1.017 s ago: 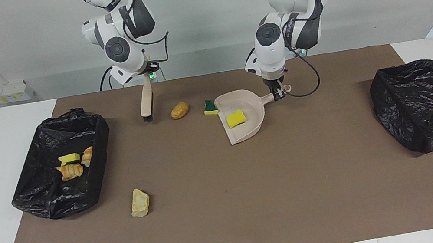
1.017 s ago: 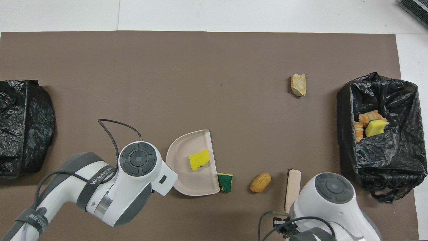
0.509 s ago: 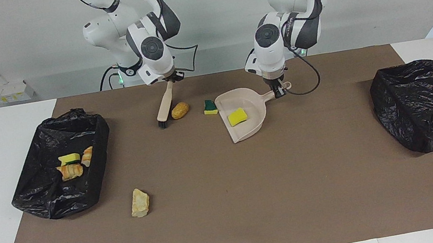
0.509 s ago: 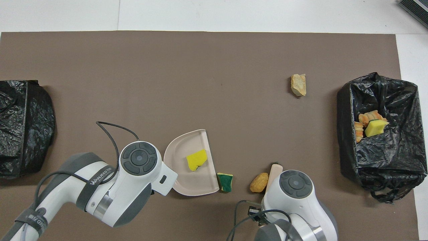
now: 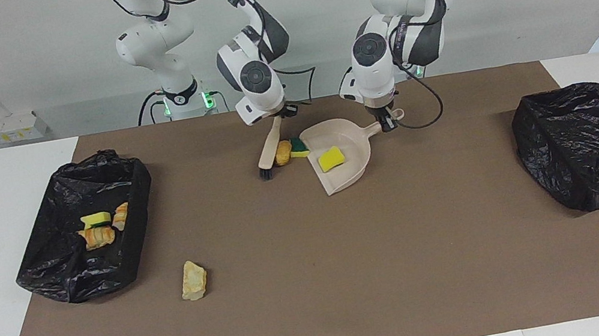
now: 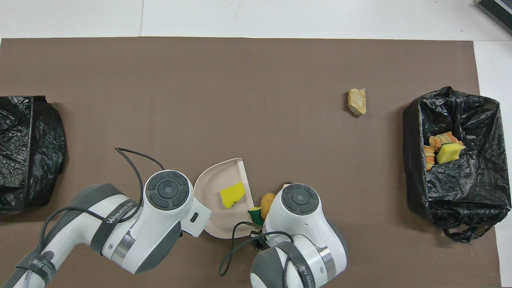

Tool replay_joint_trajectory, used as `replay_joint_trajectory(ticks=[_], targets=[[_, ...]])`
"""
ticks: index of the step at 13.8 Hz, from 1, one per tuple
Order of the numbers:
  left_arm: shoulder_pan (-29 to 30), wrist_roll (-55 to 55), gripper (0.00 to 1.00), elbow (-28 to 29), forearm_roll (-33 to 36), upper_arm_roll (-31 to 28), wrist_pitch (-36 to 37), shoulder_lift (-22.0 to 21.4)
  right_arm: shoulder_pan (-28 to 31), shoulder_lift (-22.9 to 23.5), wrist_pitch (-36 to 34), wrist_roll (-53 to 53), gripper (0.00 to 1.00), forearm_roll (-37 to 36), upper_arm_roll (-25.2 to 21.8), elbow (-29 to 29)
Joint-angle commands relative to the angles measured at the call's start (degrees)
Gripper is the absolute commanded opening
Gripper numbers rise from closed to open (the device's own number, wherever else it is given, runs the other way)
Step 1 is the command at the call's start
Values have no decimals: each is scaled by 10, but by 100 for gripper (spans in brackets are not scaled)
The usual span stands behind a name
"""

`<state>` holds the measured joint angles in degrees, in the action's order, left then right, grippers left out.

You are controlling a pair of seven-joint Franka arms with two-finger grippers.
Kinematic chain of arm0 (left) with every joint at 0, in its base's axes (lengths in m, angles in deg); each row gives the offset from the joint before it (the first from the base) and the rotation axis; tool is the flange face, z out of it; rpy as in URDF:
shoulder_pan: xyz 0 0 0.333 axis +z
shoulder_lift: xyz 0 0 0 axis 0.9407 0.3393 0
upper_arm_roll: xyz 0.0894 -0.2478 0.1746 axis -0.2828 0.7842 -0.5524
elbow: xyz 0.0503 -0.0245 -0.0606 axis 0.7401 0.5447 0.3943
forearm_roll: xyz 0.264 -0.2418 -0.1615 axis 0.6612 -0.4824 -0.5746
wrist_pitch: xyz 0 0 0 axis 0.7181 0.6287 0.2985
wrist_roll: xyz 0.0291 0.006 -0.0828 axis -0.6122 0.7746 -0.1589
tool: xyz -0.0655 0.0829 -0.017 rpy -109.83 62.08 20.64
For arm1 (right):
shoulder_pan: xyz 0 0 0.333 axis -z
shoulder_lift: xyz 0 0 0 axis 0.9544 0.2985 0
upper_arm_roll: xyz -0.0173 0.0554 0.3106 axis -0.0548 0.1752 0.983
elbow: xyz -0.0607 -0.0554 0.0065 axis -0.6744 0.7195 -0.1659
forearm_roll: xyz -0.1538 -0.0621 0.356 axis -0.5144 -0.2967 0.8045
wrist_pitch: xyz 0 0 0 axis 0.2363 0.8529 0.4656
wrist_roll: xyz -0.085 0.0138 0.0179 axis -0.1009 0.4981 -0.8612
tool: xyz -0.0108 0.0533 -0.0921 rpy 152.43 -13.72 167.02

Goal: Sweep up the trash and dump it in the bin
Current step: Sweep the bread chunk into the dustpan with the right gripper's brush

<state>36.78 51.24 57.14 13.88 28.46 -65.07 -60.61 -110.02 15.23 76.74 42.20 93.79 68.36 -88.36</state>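
My right gripper (image 5: 280, 115) is shut on the handle of the beige brush (image 5: 270, 150), whose bristles rest on the mat. The brush presses a golden-brown lump (image 5: 283, 152) against a green-and-yellow sponge (image 5: 299, 147) at the mouth of the beige dustpan (image 5: 350, 174). My left gripper (image 5: 387, 122) is shut on the dustpan's handle. A bright yellow sponge chunk (image 5: 331, 158) lies in the pan. A tan lump (image 5: 193, 280) lies alone, farther from the robots. In the overhead view the arms hide both grippers; the pan (image 6: 216, 182), yellow chunk (image 6: 232, 195) and golden lump (image 6: 267, 199) show.
A black-lined bin (image 5: 67, 268) at the right arm's end holds several scraps (image 5: 98, 227); it also shows in the overhead view (image 6: 460, 192). A second black-lined bin (image 5: 593, 143) stands at the left arm's end. A brown mat (image 5: 414, 270) covers the table.
My right arm swept the brush toward the left arm's end, pushing the golden-brown lump against the green-and-yellow sponge at the dustpan's mouth. The dustpan turned slightly away from them.
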Motion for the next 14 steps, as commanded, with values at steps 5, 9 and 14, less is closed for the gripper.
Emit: replay_joint_trajectory(ticks=[5, 9, 14], targets=[[-13, -39, 0, 32, 8, -5, -4, -23, -23, 49, 38, -261, 0, 103, -1, 65], [4, -63, 0, 28, 1, -5, -57, -11, 13, -7, -74, -290, 0, 17, -6, 59], [22, -62, 0, -8, -18, -5, -94, 21, 98, -54, -197, -353, 0, -114, -8, 72]])
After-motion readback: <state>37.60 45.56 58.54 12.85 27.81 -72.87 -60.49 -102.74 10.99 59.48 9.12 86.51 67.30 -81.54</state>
